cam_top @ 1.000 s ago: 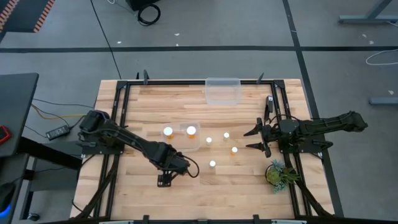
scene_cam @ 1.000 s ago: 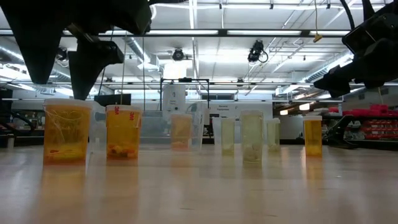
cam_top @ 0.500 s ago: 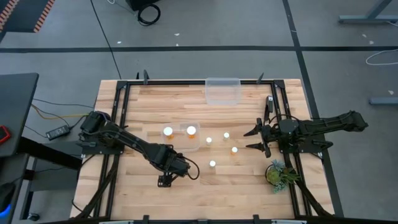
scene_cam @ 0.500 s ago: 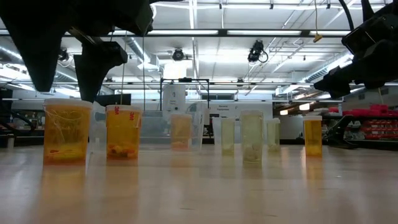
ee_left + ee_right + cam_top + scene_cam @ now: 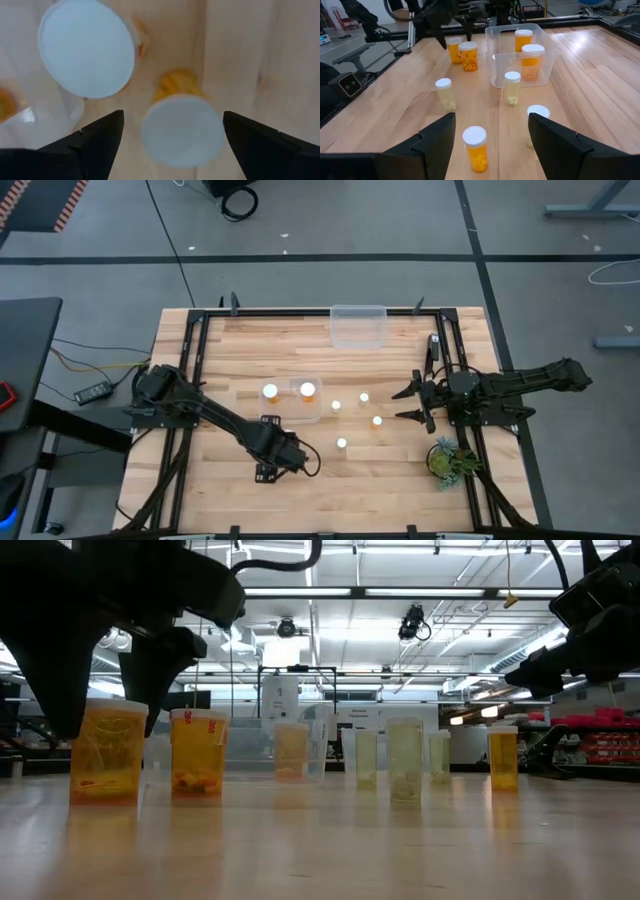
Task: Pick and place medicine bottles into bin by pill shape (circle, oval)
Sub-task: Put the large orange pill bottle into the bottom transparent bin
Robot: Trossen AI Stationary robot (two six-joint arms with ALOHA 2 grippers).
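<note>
We find no text we can read. The two amber medicine bottles [image 5: 108, 752] at nine o'clock in the low view carry small red marks near their rims, but these are too blurred for us to make out.

The dark left gripper [image 5: 268, 471] hangs over the tabletop's left half, fingers spread wide; the dark right gripper [image 5: 413, 404] waits open by the right edge.
</note>
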